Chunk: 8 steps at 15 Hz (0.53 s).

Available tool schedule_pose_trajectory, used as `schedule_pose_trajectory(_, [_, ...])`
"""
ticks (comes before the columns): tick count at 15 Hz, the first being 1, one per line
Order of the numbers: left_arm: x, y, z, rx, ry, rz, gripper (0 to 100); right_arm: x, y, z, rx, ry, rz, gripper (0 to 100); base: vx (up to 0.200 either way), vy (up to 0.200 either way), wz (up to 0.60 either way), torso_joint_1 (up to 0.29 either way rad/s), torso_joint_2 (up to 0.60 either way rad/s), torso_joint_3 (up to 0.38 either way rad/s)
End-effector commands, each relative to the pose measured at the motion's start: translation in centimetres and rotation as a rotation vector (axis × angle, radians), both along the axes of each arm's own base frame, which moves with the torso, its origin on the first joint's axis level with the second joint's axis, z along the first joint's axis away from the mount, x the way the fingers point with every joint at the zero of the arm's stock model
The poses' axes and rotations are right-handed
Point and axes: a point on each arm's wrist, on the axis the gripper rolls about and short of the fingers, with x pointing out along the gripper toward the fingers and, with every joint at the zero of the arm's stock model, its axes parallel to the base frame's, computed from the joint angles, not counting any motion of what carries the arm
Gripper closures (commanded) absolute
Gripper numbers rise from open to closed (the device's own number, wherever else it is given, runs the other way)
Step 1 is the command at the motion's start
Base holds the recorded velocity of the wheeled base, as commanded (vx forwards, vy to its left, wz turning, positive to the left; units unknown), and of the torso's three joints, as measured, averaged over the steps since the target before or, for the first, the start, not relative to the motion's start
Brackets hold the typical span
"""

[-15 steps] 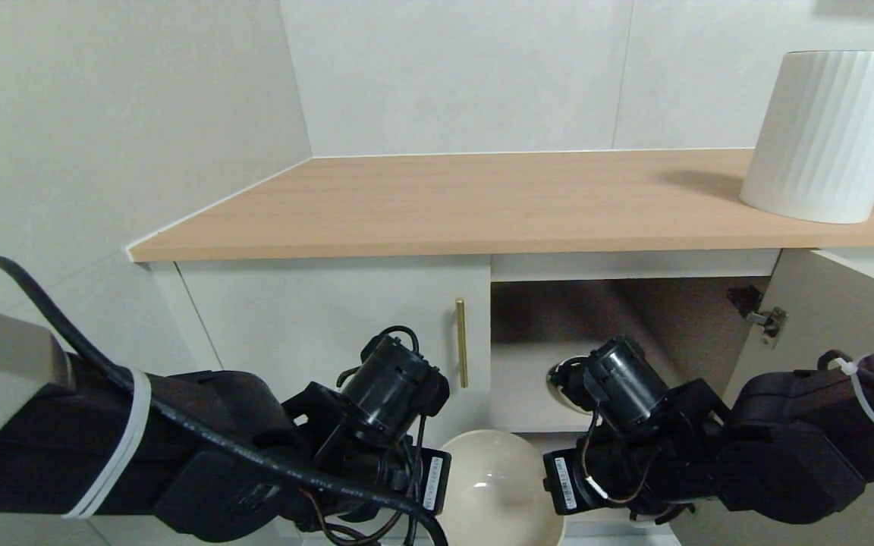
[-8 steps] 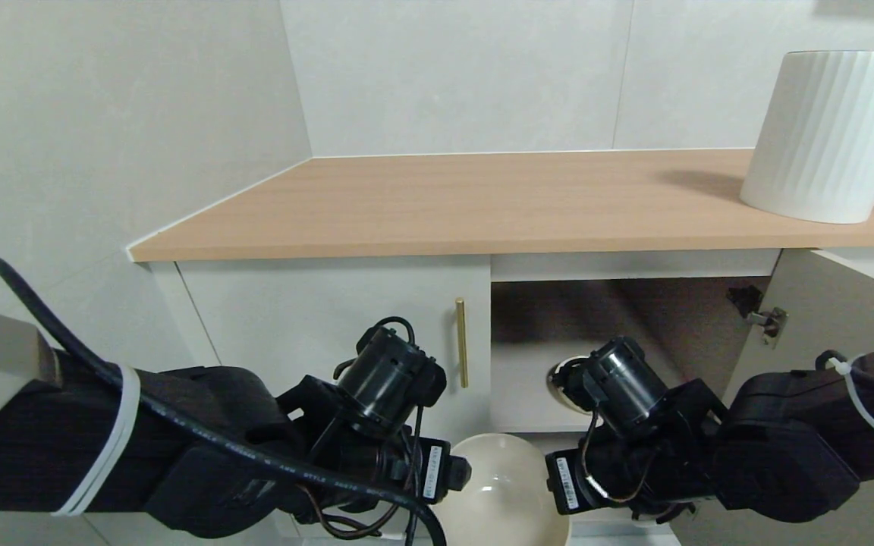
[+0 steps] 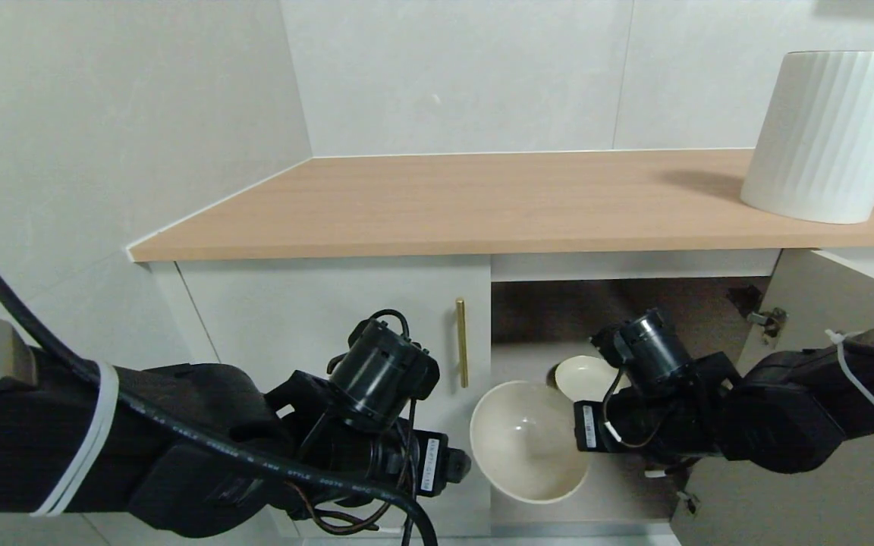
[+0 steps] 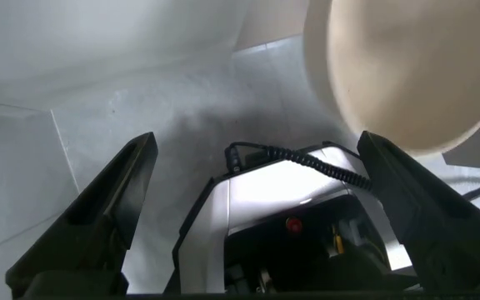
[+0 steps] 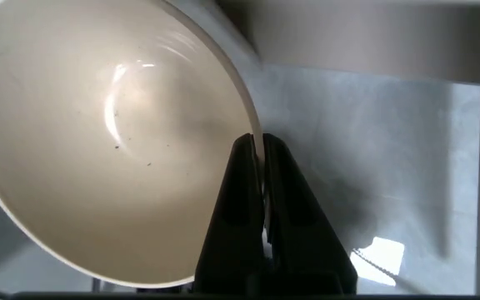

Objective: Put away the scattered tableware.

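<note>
A large cream bowl (image 3: 524,444) hangs in front of the open cabinet, tilted so its inside faces me. My right gripper (image 5: 262,171) is shut on the bowl's rim (image 5: 240,92). In the left wrist view the same bowl (image 4: 398,75) shows beyond my left gripper (image 4: 257,179), which is open with nothing between its two dark fingers (image 4: 111,204). That gripper (image 3: 456,466) sits just left of the bowl, apart from it. A smaller cream bowl (image 3: 585,377) rests on the cabinet shelf behind the right arm.
The wooden countertop (image 3: 482,205) carries a white ribbed container (image 3: 831,136) at the far right. The left cabinet door with a brass handle (image 3: 460,343) is closed. The right door (image 3: 824,394) stands open beside my right arm. A wall closes the left side.
My right arm has moved the large bowl toward the cabinet opening, tilting it. The left gripper has come off the bowl and stays low. The small bowl on the shelf is now uncovered.
</note>
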Motion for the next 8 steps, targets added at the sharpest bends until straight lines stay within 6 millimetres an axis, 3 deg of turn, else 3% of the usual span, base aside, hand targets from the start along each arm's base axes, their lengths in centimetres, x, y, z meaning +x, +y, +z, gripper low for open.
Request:
schedule_pose_trajectory(1, [0.0, 0.0, 0.1, -0.003, -0.003, 0.0, 0, 2.8, -4.0, -0.2, 0.03, -0.027, -0.161, 100, 0.0, 0.0, 0.0, 0.0, 0.0, 0.0])
schedule_pose_trajectory(2, [0.0, 0.0, 0.1, -0.002, -0.001, 0.0, 0, 2.9, -4.1, -0.2, 0.032, -0.028, -0.165, 100, 0.0, 0.0, 0.0, 0.0, 0.0, 0.0])
schedule_pose_trajectory(3, [0.0, 0.0, 0.1, -0.002, -0.003, 0.001, 0, 5.0, -5.0, -1.5, 0.069, -0.047, -0.254, 100, 0.0, 0.0, 0.0, 0.0, 0.0, 0.0])
schedule_pose_trajectory(6, [0.0, 0.0, 0.2, -0.004, -0.004, 0.0, 0, 5.9, -5.5, -2.3, 0.059, -0.052, -0.293, 100, 0.0, 0.0, 0.0, 0.0, 0.0, 0.0])
schedule_pose_trajectory(7, [0.0, 0.1, 0.2, -0.005, -0.005, 0.004, 0, 7.8, -6.3, -3.7, 0.073, -0.064, -0.379, 100, 0.0, 0.0, 0.0, 0.0, 0.0, 0.0])
schedule_pose_trajectory(8, [0.0, 0.1, 0.2, -0.005, -0.005, 0.002, 0, 8.2, -6.3, -4.2, 0.075, -0.063, -0.394, 100, 0.0, 0.0, 0.0, 0.0, 0.0, 0.0])
